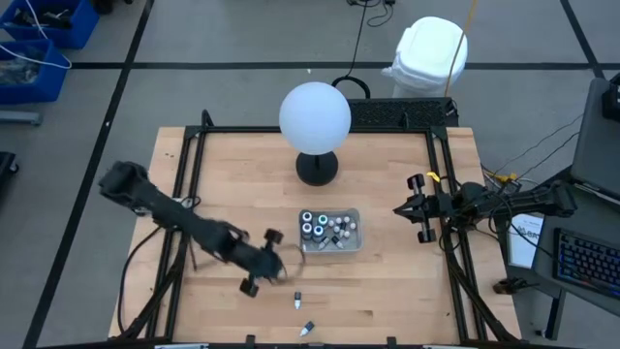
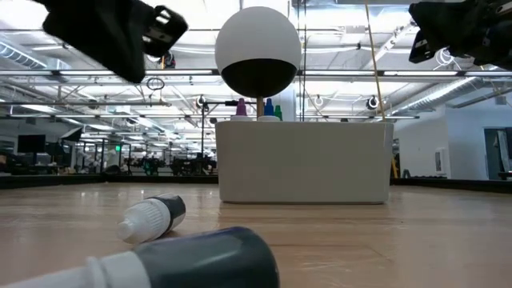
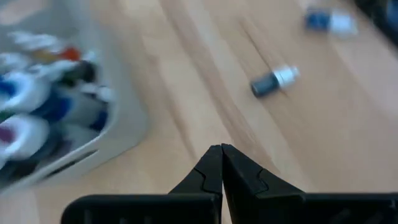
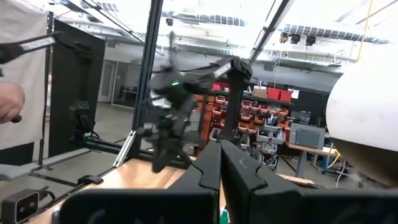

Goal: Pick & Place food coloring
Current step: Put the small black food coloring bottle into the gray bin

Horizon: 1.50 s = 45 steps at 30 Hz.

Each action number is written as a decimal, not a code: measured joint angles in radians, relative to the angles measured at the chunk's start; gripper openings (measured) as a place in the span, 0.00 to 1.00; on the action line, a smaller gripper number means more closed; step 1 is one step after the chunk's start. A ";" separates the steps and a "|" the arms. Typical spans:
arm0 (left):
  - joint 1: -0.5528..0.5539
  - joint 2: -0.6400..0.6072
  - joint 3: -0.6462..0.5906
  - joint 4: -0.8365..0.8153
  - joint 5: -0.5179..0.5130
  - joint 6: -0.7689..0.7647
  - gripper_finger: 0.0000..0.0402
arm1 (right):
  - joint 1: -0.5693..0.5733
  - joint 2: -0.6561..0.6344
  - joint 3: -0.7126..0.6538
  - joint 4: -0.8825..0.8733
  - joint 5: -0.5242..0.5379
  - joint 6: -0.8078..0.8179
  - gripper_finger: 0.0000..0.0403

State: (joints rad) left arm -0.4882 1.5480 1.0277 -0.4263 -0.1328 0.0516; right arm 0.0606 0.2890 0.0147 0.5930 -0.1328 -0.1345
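Observation:
The food coloring bottles stand packed in a grey rectangular tray at mid-table; the left wrist view shows them blurred. Two more bottles lie on their sides nearer the near edge: a dark one with a white top and a blue one. In the low view both lie in the foreground, the farther one and the nearest. My left gripper is shut and hovers above the wood, just left of the tray. My right gripper is shut and held high at the table's right side.
A big white globe on a black base stands behind the tray toward the far edge. A black frame runs along the table's sides. A person's hand shows beyond the table in the right wrist view.

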 joint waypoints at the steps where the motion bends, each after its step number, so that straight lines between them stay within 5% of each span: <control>1: -0.014 0.045 0.044 -0.048 -0.002 0.040 0.04 | 0.000 0.000 0.000 0.000 0.000 0.004 0.00; 10: -0.070 0.375 0.337 -0.260 -0.053 0.269 0.19 | 0.000 0.000 0.000 -0.016 -0.002 0.036 0.00; 21: -0.067 0.465 0.433 -0.215 0.002 0.648 0.45 | 0.000 0.000 0.000 -0.015 -0.002 0.044 0.00; 45: -0.010 0.560 0.434 -0.143 0.227 0.821 0.37 | 0.000 0.019 0.000 -0.022 -0.002 0.066 0.00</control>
State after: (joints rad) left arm -0.4980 2.1080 1.4616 -0.5689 0.0947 0.8728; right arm 0.0608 0.3076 0.0143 0.5709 -0.1349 -0.0689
